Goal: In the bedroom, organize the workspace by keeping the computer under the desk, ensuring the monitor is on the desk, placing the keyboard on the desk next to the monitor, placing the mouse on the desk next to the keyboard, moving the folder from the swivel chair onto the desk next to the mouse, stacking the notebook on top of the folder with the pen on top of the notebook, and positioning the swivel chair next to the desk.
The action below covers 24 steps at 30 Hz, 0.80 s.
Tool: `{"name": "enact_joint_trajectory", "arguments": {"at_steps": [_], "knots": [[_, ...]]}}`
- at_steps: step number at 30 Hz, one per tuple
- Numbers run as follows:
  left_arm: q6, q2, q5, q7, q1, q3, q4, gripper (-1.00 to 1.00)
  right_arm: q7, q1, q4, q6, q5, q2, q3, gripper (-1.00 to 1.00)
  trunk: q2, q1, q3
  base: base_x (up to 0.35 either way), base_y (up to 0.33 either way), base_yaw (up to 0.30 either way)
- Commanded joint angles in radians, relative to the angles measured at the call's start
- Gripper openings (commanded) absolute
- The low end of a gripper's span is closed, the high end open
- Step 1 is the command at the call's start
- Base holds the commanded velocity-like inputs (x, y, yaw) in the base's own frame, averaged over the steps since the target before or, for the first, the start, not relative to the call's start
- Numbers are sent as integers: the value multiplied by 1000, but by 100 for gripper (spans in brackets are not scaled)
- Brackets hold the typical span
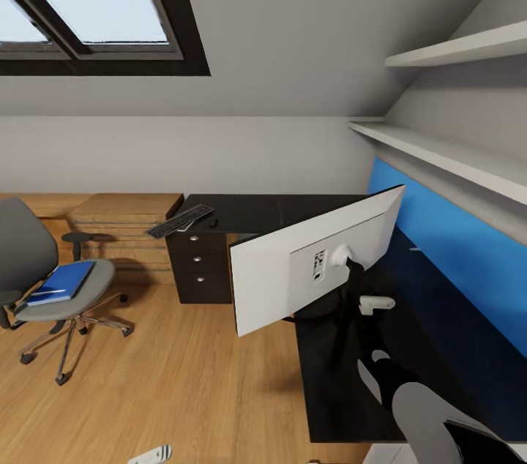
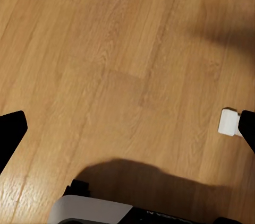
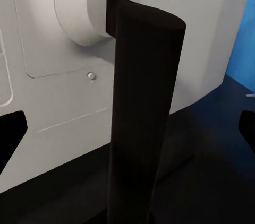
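The monitor (image 1: 293,274) stands on the black desk (image 1: 337,376) with its white back (image 3: 53,49) towards me. My right gripper (image 3: 129,131) is open, one finger on each side of the monitor's black stand (image 3: 141,118) and touching neither side. The keyboard (image 1: 179,221) lies on the desk's far left corner. On the swivel chair (image 1: 29,259) at the left rests the blue folder (image 1: 62,282). A thin white stick, likely the pen (image 1: 419,249), lies by the blue wall panel. My left gripper (image 2: 129,131) hangs open over the floor. Computer and notebook are out of view.
A dark drawer unit (image 1: 197,266) sits under the keyboard, with a light-wood chest (image 1: 124,230) to its left. Two shelves (image 1: 439,156) jut over the desk's right side above the blue panel (image 1: 454,252). Wood floor (image 1: 183,376) lies between chair and desk.
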Motion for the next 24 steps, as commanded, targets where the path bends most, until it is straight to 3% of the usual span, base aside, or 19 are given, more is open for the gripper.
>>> {"name": "enact_joint_trajectory", "arguments": {"at_steps": [1, 9, 17, 24], "knots": [[5, 0, 9, 5, 0, -2, -2, 100, -8, -1, 1, -1, 11, 0, -2, 100, -2, 1, -2, 0, 0, 0], [5, 0, 9, 4, 0, -1, -2, 100, -4, -1, 26, 74, 8, -3, -6, 100, -2, 1, -2, 0, 0, 0], [5, 0, 9, 4, 0, -1, -2, 100, -3, -1, 30, 85, 8, -3, -6, 100, -2, 1, -2, 4, 0, 0], [5, 0, 9, 5, 0, -2, -2, 100, -3, -1, 29, 86, 8, -6, -6, 100, -2, 1, -2, 138, -35, 0]]}}
